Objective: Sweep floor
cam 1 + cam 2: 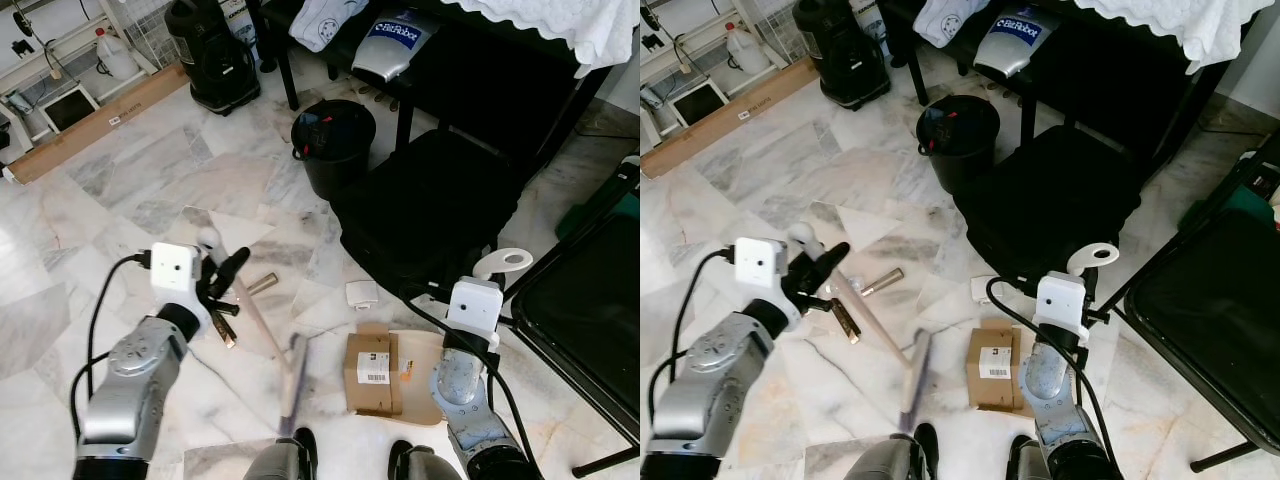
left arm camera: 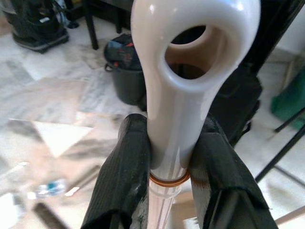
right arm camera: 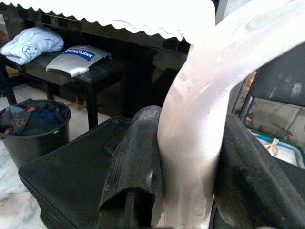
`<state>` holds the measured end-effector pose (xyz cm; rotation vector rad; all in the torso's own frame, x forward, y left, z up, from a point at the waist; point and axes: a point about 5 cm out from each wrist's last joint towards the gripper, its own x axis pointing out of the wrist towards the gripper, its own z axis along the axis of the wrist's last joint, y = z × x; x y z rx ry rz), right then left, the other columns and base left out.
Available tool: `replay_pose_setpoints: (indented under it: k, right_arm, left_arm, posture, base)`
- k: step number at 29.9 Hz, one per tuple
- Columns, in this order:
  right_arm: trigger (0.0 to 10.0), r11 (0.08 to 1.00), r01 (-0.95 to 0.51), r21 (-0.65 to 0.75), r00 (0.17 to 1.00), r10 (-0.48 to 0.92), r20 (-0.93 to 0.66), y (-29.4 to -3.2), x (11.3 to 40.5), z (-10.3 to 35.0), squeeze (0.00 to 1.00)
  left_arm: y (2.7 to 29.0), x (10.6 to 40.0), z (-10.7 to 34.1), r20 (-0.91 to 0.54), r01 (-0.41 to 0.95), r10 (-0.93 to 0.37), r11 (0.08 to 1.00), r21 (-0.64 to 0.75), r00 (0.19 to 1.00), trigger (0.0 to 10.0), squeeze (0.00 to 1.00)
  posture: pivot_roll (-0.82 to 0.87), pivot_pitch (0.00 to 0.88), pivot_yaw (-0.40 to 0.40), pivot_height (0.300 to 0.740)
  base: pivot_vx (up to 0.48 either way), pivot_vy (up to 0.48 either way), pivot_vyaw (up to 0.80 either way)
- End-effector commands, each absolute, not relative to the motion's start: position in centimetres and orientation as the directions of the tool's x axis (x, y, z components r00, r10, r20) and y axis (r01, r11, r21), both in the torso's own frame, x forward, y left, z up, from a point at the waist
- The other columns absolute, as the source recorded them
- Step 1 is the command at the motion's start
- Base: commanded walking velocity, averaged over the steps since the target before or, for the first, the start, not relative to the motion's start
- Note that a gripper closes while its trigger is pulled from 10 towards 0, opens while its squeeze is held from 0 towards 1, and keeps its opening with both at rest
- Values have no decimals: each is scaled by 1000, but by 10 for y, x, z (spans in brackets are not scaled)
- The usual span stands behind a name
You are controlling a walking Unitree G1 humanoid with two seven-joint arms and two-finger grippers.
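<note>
The floor (image 1: 140,190) is white and grey marble, and it takes most of the head views. In the upper middle stands a black bin (image 1: 333,143) with some rubbish inside. Right of it lies a black suitcase (image 1: 430,205), under a dark bench (image 1: 330,45) where a white garment and a silver cover rest. A long cardboard box (image 1: 95,120) lies in the upper left, near a black vacuum machine (image 1: 212,55).

The left gripper (image 2: 164,164) is at the left centre of the head view. Its two black fingers (image 2: 126,176) are closed on the white broom handle (image 2: 178,95), just below the loop at its end. The broom's stick (image 1: 262,325) goes down toward the bottom centre, where the broom head (image 1: 293,380) is on the floor.

The right gripper (image 3: 188,171) is at the lower right, and it grips the white dustpan handle (image 3: 200,109) between both fingers. The beige dustpan (image 1: 425,385) lies flat on the floor in the lower centre. A small cardboard box (image 1: 370,372) with a label lies on its left part. A white scrap (image 1: 362,294) lies just above it, and a golden tube (image 1: 262,284) lies near the left gripper.
</note>
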<state>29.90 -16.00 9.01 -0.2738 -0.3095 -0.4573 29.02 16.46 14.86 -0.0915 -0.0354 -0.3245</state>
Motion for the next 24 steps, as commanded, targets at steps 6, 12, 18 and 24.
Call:
replay_pose_setpoints:
  k: [6,12,18,24]
  right_arm:
    - [10000,874,444,-198,876,-377,299,-155,292,78,0]
    - [10000,873,445,-201,877,-379,297,-158,290,77,0]
    - [10000,875,440,-200,879,-374,295,-157,290,77,0]
    - [10000,876,439,-200,880,-373,295,-158,290,78,0]
  left_arm:
    - [166,291,136,37,285,-283,946,-154,958,10000,0]
    - [165,293,133,28,279,-280,933,-227,960,10000,0]
    - [167,296,122,-10,254,-274,903,-346,962,10000,0]
    - [169,298,121,-11,233,-272,842,-487,962,10000,0]
  posture:
    - [164,279,169,740]
    - [160,282,169,740]
    - [154,285,169,740]
    - [155,286,168,740]
  base:
    - [0,0,0]
    - [0,0,0]
    - [0,0,0]
    - [0,0,0]
